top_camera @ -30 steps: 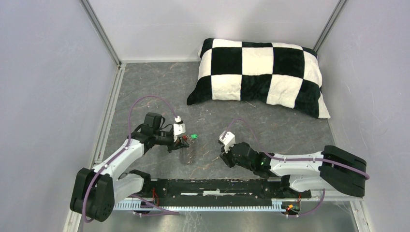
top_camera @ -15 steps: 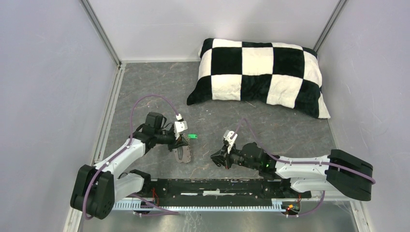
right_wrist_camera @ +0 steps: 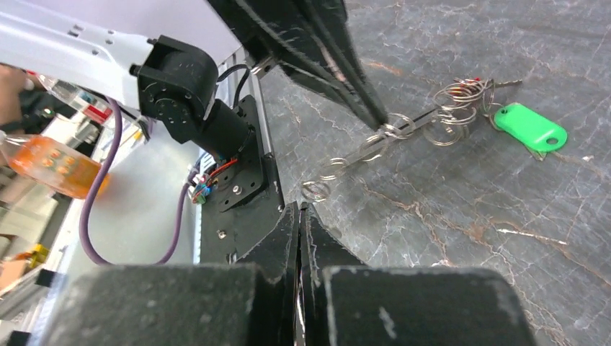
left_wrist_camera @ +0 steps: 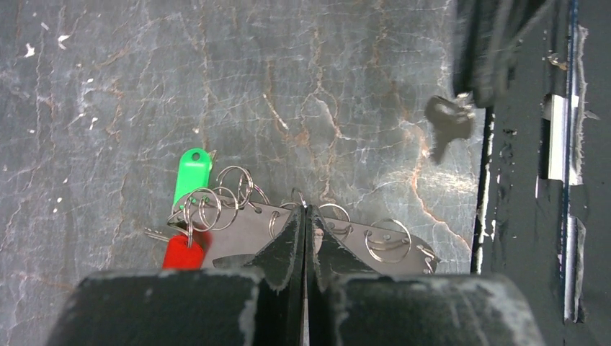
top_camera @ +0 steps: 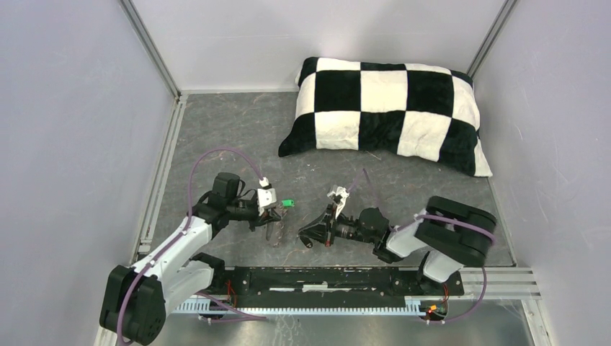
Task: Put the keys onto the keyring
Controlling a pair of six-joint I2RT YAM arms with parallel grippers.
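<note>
Keyring (left_wrist_camera: 353, 252) sits near the left-centre of the table (top_camera: 216, 130), its edge pinched in my left gripper (left_wrist_camera: 306, 213), whose jaws are clenched on the flat plate. I judge it thin, stiff and light, with springy, slippery split rings, so the plate edge between rings looks like the best hold. A green-tagged key (left_wrist_camera: 193, 173) and a red-tagged key (left_wrist_camera: 184, 252) hang at its far end. Just right, my right gripper (right_wrist_camera: 299, 213) is clenched, apparently on a dark key (left_wrist_camera: 448, 122). Far right lies a checked pillow (top_camera: 389, 108).
</note>
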